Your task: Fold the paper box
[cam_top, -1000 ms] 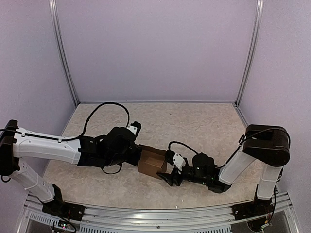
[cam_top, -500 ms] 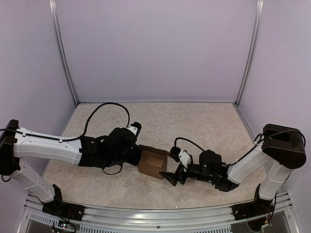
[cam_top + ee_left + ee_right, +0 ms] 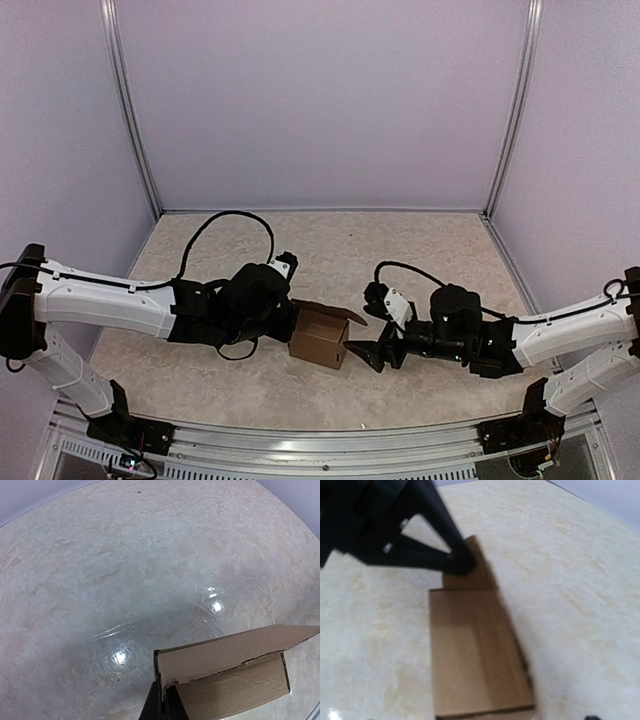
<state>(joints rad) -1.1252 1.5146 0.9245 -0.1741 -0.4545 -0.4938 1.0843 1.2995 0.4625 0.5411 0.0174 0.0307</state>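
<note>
Top external: we see the left end effector (image 3: 292,325) pinching the paper box (image 3: 320,342), the right end effector (image 3: 362,354) spread open beside it.

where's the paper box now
Top view: the paper box is at the table's front centre, pinched by the left gripper, with the open right gripper just right of it.

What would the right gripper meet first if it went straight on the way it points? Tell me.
The paper box. The right gripper, jaws open, points left at the wall facing it, with nothing between them in the top view. Height is unclear, so it may catch the rim instead.
</note>
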